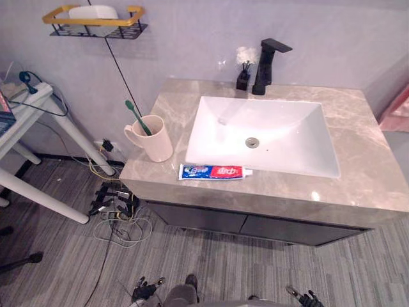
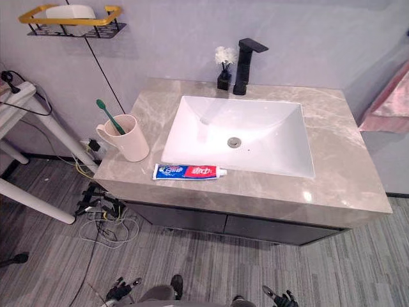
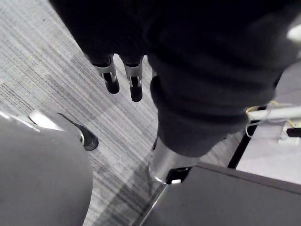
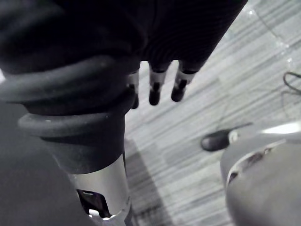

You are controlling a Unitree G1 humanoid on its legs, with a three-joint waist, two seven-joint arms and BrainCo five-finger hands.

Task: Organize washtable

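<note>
Grey striped floor lies under my left hand and right hand. Ahead of both, a dark cabinet carries a beige marble tabletop against a pale grey wall. Beyond my left hand stands a white table, with a yellow-railed shelf high on the wall.

A toothpaste tube lies on the counter near the toothbrush cup.

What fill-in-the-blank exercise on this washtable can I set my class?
1. The green toothbrush stands in the ____.
2. The toothpaste tube lies flat in front of the ____.
3. The faucet by the wall is ____ in colour.
Missing words: cup; sink; black.
</note>
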